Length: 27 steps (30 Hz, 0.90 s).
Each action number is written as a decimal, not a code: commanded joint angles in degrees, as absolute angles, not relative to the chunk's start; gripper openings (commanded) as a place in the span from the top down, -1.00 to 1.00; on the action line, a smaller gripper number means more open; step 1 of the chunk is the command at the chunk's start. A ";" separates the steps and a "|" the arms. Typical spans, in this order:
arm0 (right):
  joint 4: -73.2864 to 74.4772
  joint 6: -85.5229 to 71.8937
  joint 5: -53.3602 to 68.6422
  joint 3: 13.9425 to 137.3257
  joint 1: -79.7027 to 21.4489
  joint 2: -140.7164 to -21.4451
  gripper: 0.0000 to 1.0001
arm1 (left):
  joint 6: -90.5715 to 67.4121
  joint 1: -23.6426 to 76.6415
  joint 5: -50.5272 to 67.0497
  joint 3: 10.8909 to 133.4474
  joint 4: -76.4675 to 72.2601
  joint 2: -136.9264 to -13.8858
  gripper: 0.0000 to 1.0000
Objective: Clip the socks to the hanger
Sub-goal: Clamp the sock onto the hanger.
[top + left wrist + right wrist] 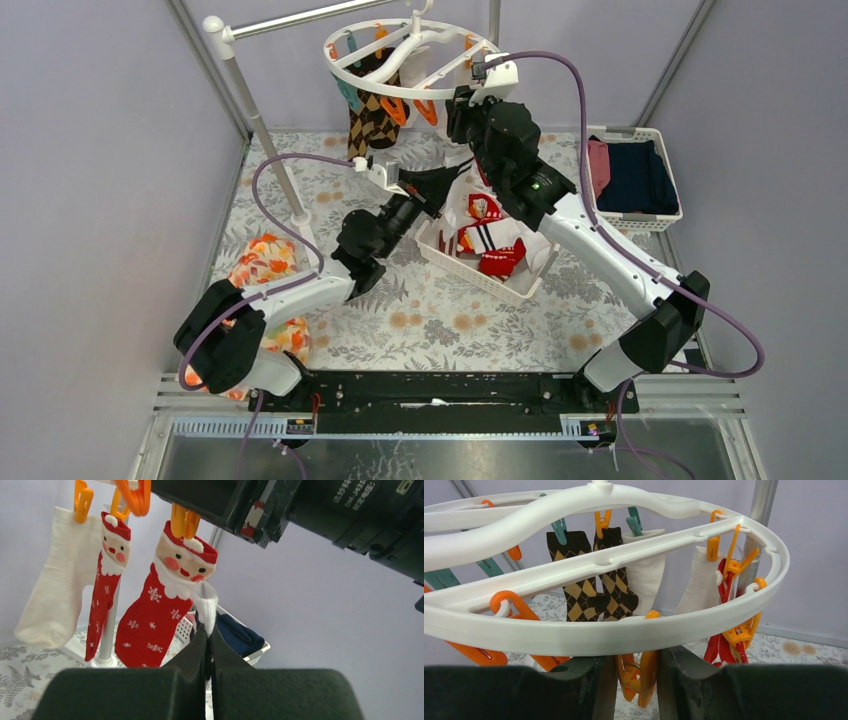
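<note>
left gripper (207, 634) pinches a white sock (152, 617); right gripper (636, 661) squeezes an orange clip (649, 672) under the hanger (624, 632)

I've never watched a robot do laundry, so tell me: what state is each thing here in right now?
hanger, hanging up, partly loaded.
argyle socks, clipped, dangling.
white socks, clipped, dangling.
small Santa sock, clipped, dangling.
big Santa sock, clipped, dangling.
left gripper, shut on another white sock.
right gripper, closed on orange clip.
basket, holding unhung socks.
</note>
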<state>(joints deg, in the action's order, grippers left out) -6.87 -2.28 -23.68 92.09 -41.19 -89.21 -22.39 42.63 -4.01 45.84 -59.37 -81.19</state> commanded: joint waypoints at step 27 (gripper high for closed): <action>-6.54 -4.04 -23.12 95.27 -40.13 -87.63 0.63 | -16.12 42.98 -13.98 56.99 -63.79 -89.08 1.00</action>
<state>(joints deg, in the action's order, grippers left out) -5.43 -2.96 -22.94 92.73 -40.75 -89.19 -18.98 42.65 -11.44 54.78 -62.17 -87.99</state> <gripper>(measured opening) 0.353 0.009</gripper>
